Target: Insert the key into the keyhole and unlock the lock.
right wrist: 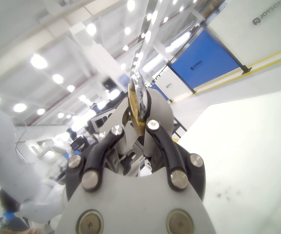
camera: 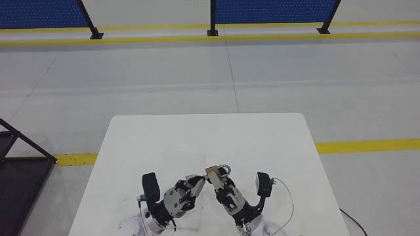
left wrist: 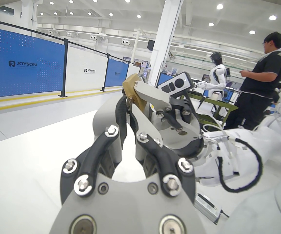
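Observation:
The brass padlock (camera: pixel 215 170) with a silver shackle (camera: pixel 225 168) is held above the table's near middle. My right gripper (camera: pixel 216 181) is shut on the padlock's body (right wrist: pixel 135 109), and the shackle (right wrist: pixel 139 90) sticks out past the fingertips. My left gripper (camera: pixel 195 183) sits just beside it and is shut on a small metal key (left wrist: pixel 129 102). In the left wrist view the key's end meets the underside of the padlock (left wrist: pixel 130 83). The keyhole itself is hidden.
The white table (camera: pixel 262 144) stretches away beyond both grippers. A black metal frame (camera: pixel 23 147) stands off the table's left side. A thin cable (camera: pixel 283 193) loops beside the right wrist.

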